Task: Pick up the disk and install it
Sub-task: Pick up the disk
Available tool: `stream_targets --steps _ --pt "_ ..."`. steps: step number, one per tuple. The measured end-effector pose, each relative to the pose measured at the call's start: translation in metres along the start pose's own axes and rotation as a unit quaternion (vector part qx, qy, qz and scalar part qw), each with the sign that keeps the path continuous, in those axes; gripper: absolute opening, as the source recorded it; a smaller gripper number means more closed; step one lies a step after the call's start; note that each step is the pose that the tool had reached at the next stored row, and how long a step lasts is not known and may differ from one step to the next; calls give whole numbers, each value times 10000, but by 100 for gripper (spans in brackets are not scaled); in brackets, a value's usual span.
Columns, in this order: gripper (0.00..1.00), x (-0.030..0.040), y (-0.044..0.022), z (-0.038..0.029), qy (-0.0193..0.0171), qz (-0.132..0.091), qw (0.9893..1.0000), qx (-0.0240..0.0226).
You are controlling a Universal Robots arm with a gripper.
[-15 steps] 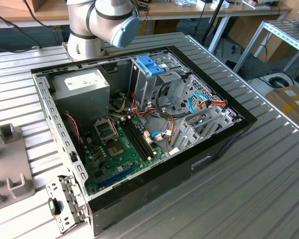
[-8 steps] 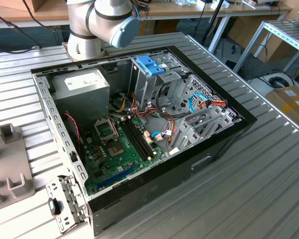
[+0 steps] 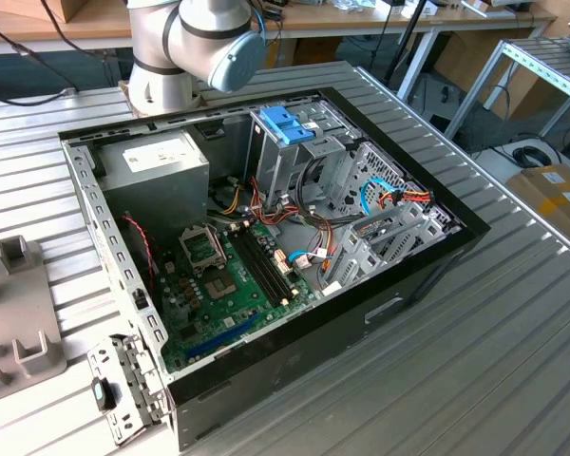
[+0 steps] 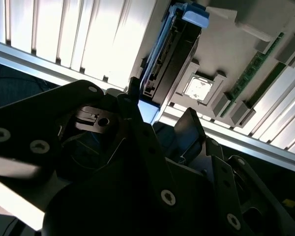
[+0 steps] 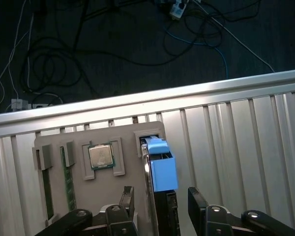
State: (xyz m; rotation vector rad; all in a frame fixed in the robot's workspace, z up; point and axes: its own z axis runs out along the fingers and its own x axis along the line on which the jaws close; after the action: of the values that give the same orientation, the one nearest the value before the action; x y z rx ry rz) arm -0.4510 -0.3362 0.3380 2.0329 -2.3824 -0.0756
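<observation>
Straddling the disk (image 5: 162,172), upright in its tray (image 5: 64,140) slot on the table (image 5: 236,147), spread fingers (image 5: 196,199) should centre, then close squarely on both faces; cage (image 3: 309,161) at case's (image 3: 361,313) one o'clock, exterior view.

Arm (image 3: 176,43): silver-grey metal; thick, smooth cylindrical housings with rounded ends and a soft sheen.
Joint cap (image 3: 236,57): round, pale blue-grey lid closing one housing, at about 4 o'clock of it in the exterior view.
Base (image 3: 157,93): wide silver-grey cylinder, same finish as the housings.
Gripper (image 5: 162,195): matte black throughout; angular plates and link bars in both wrist views.
Fingers (image 5: 128,196): two narrow black bars with squared tips.
Screws (image 4: 167,197): small, round, silver-headed, set into the black plates.
</observation>
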Motion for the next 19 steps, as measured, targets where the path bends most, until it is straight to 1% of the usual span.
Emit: stream_targets --steps 4,11,14,17,19 --pt "56 -12 26 33 0 0 10000 0" --pt "56 -9 39 88 2 -42 10000 -2" --pt "56 -9 39 99 9 -197 9998 -5" --pt "56 -9 38 108 16 -375 9993 -9" --pt "56 -7 44 124 18 -425 9991 -11"
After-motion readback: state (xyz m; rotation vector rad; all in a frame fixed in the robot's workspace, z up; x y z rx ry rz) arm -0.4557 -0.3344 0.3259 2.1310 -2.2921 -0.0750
